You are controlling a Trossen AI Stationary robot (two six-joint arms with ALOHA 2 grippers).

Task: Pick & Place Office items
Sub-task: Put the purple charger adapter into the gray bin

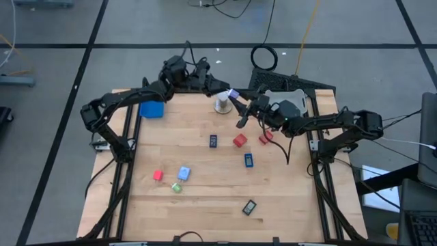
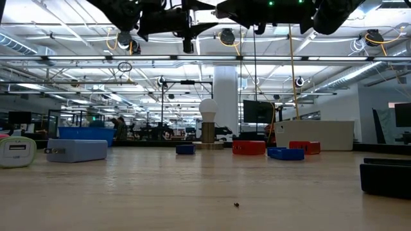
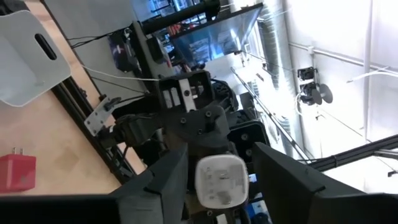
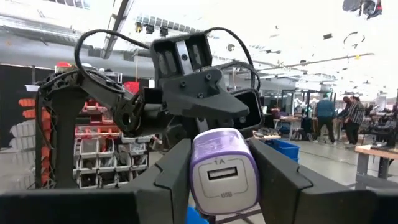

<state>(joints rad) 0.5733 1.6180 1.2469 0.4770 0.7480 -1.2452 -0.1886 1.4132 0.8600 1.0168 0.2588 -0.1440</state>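
Right gripper (image 4: 221, 152): closed on a purple-and-white USB charger (image 4: 222, 171), which is held in the air above the far middle of the table (image 1: 205, 219).
Left gripper (image 3: 219, 155): met nose to nose with the right one; its fingers are set either side of the same charger's plug end, and a gap is seen on each side, so no grip is made.
Charger position: just beside the white ball on a round base (image 1: 222, 104), higher than it.
Red blocks: three are counted (image 1: 240, 141), (image 1: 265, 137), (image 1: 158, 175).
Dark rectangular pieces: three are counted, two blue (image 1: 214, 141), (image 1: 249, 160), one black (image 1: 250, 207).
Light-blue block: one (image 1: 184, 173).
Green bit: one (image 1: 176, 187), just beside the light-blue block.
Trays: one blue tray (image 1: 151, 109), one grey tray (image 1: 290, 98), both at the far edge.
Cut off: both grippers are clipped by the top edge in the low view.
Hidden: the charger's lower part is covered by the right fingers.
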